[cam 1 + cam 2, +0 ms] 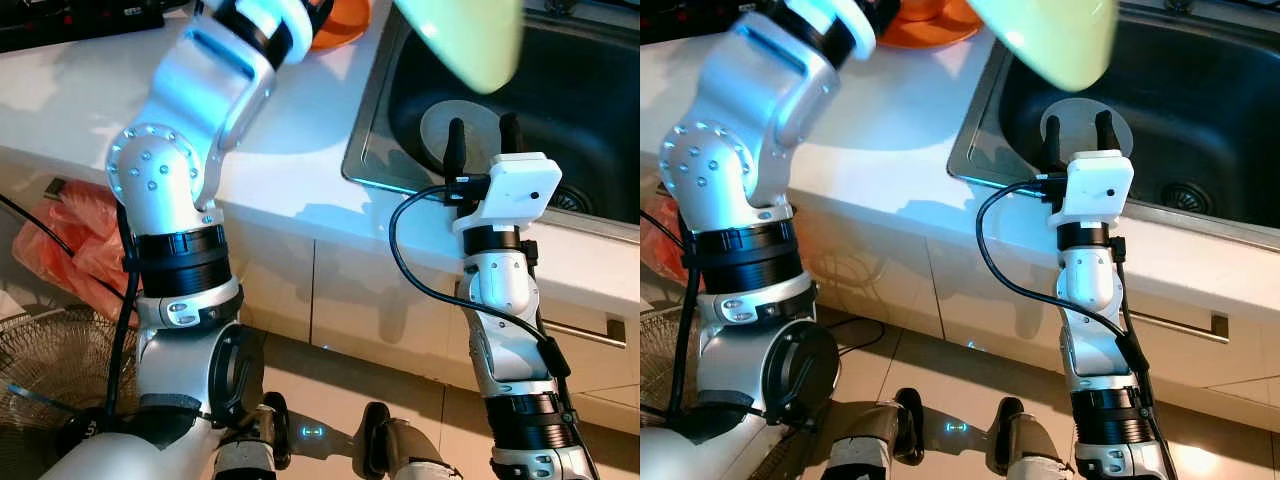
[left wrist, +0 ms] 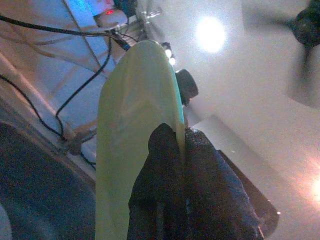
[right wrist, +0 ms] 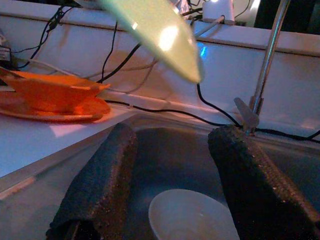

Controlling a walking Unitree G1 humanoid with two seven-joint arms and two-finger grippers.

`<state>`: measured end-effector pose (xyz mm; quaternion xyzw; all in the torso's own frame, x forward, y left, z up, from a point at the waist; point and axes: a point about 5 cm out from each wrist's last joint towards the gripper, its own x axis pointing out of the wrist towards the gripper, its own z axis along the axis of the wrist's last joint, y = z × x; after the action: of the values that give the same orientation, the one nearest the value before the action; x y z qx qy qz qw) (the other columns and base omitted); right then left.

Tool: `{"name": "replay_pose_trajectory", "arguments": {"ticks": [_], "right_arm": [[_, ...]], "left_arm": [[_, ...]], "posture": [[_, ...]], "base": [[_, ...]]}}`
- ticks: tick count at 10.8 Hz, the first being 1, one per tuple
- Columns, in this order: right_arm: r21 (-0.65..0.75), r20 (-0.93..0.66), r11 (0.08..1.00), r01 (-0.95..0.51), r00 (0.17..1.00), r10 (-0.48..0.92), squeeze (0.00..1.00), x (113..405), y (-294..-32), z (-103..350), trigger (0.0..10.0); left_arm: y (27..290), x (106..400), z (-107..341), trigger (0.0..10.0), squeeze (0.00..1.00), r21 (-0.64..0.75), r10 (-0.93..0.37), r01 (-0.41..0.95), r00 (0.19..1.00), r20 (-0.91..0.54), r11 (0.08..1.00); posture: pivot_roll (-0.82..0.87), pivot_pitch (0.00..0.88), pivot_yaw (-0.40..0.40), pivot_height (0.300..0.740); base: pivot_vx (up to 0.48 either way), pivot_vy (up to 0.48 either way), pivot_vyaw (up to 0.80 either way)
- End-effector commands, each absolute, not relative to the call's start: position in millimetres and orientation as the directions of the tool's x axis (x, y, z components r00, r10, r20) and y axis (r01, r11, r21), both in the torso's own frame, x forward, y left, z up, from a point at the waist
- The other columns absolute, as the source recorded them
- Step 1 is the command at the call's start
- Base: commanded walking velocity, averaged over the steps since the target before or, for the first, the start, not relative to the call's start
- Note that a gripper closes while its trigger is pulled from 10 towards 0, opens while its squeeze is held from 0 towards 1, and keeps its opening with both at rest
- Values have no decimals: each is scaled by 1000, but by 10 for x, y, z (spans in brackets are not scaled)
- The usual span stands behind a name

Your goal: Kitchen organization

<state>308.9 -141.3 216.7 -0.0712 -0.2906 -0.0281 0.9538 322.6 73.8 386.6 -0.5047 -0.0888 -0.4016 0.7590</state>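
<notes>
Pale green plate (image 2: 135,145) clamped in left end effector (image 2: 182,145) above dark sink (image 1: 590,110); right end effector (image 3: 172,185) spread apart over white dish (image 3: 192,217), orange dishes (image 3: 55,97) on white tabletop (image 1: 90,95).

Pink plastic bag (image 1: 70,245) and wire fan grille (image 1: 55,365) on floor.

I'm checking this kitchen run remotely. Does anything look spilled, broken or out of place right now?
Nothing looks spilled or broken. The left gripper pinches a pale green plate by its rim, tilted in the air above the sink. A white dish lies in the basin, and the open right gripper hovers at the sink's edge.
</notes>
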Motion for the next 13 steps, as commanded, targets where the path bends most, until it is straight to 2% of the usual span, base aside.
{"name": "replay_pose_trajectory", "arguments": {"ticks": [1,13], "right_arm": [[-124,533,987,100,846,-19,0,3083,-1438,2090,10000],[-121,533,988,95,846,-16,0,3081,-1422,2089,10000]], "left_arm": [[679,3177,3946,10000,0,-650,-540,740,622,567,170],[581,3211,3797,10000,0,-670,-597,711,637,487,212]], "posture": [[100,261,39,740],[98,264,43,740]], "base": [[0,0,0],[0,0,0]]}}
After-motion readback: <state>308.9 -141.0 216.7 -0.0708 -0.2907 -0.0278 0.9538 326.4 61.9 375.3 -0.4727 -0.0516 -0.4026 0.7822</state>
